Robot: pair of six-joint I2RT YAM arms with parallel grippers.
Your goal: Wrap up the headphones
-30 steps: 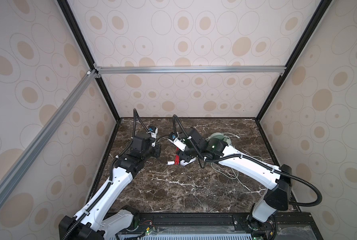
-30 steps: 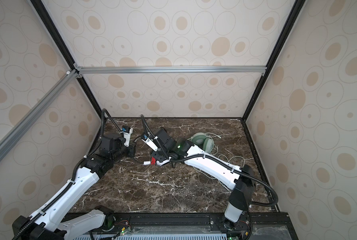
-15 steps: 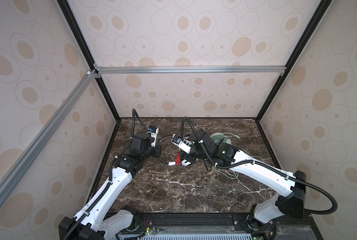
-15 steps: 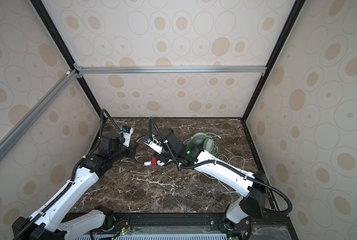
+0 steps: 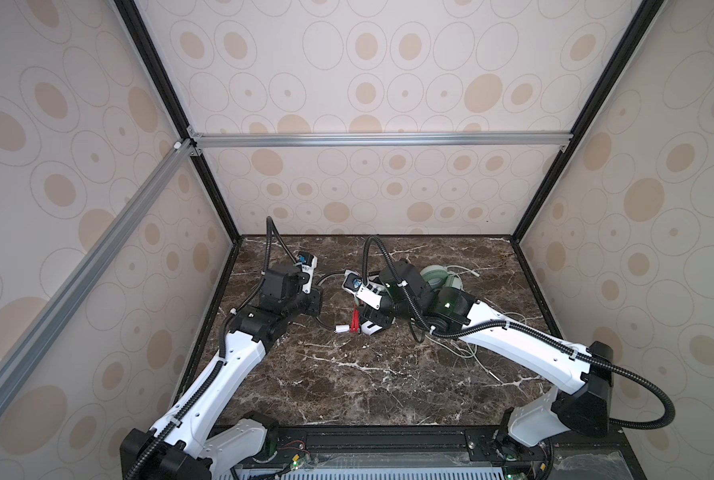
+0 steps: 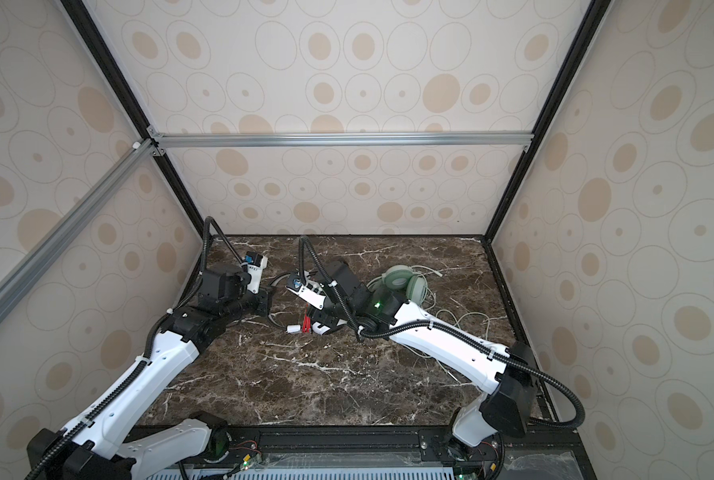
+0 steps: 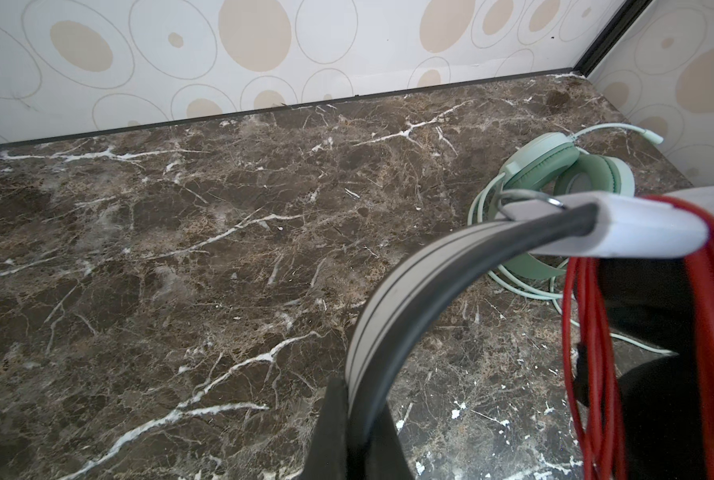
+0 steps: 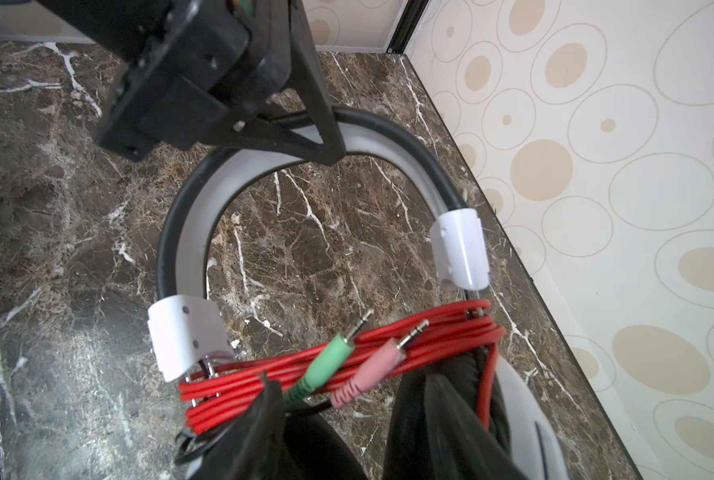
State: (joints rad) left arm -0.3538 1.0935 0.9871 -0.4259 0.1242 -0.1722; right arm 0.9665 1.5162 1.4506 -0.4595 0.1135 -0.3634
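Observation:
The white headphones (image 5: 342, 328) lie left of the table's middle in both top views, their red cable (image 8: 388, 349) wound in several turns between the cups. My left gripper (image 7: 357, 399) is shut on the top of their headband (image 7: 388, 299). My right gripper (image 8: 347, 399) stands open at the cups, and the green plug (image 8: 330, 361) and pink plug (image 8: 371, 370) lie loose between its fingers. One of its fingers rests against a black ear pad. The mint-green headphones (image 5: 438, 276) sit at the back right, untouched.
The mint headset's pale green cable (image 5: 471, 353) sprawls loose over the marble table (image 5: 347, 386) under my right arm. Patterned walls close the table on three sides. A black frame rail (image 5: 388, 436) runs along the front edge.
My right arm's elbow has swung out to the right and its jaws have opened slightly at the cups. The left gripper and the headband have stayed put.

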